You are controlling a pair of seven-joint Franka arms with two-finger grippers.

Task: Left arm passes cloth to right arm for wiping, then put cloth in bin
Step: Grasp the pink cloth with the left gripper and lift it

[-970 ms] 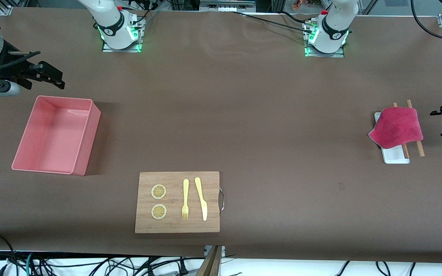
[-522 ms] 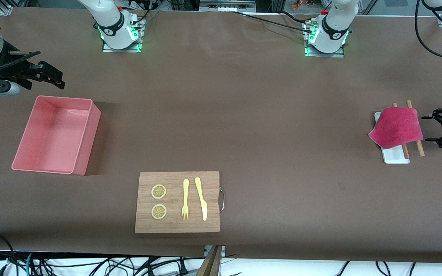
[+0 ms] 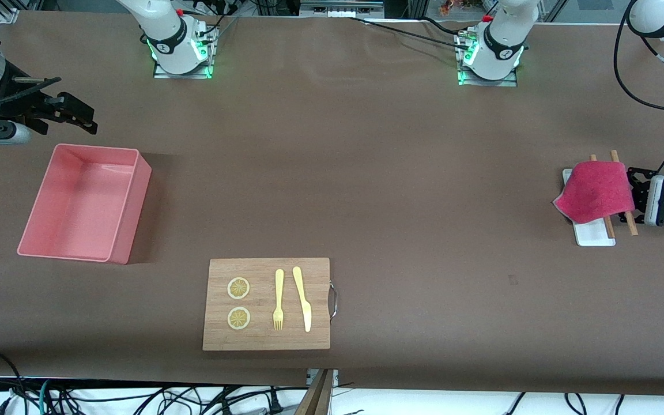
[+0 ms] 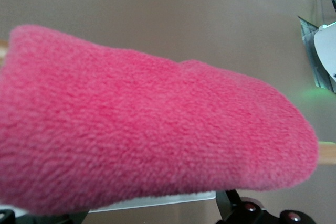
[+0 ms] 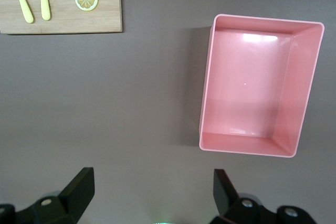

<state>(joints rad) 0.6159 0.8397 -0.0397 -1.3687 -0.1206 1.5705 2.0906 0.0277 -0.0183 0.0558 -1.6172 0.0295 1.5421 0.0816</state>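
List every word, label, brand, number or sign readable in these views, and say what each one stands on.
None can be read.
Right arm's base: a small dark mark on its black band, too small to read.
Left arm's base: the same kind of mark, also too small.
The cloth, bin, wooden board and white tray carry no writing.

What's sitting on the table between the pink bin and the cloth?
Nothing: in the front view the brown table is bare between the bin and the cloth; the wooden board lies nearer the camera, off that line.
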